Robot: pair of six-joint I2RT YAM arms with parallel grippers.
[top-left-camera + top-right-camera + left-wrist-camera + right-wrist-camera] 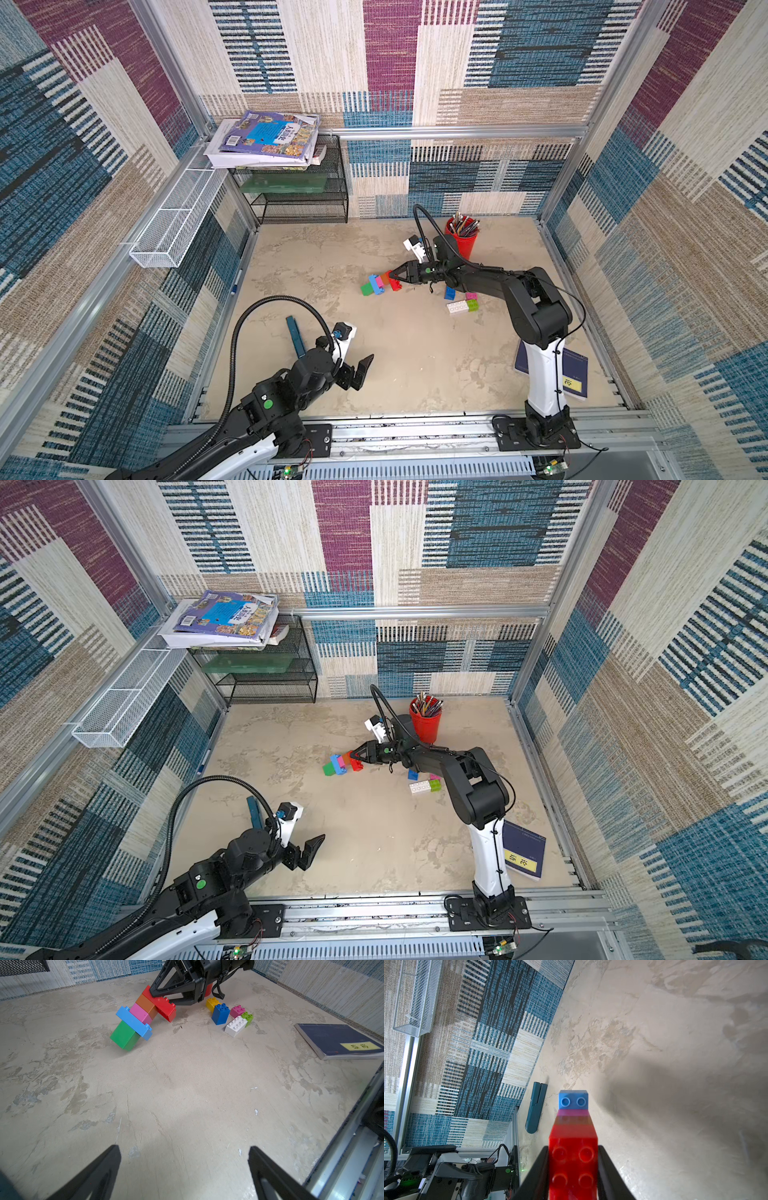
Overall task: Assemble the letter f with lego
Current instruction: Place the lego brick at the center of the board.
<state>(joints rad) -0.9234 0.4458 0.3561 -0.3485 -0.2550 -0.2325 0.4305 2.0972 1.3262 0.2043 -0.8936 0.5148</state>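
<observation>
A joined row of lego slants near the table's middle: green brick, flat blue piece, pink, orange, then a red brick. The green end is low by the table and the red end is raised. My right gripper is shut on the red brick, one finger on each side. Loose bricks lie to its right: yellow, blue, pink, light green, white. My left gripper hangs open near the front left, holding nothing.
A red pen cup stands behind the right arm. A dark blue book lies at the front right. A teal tool lies by the left wall. A black mesh rack with books fills the back left corner.
</observation>
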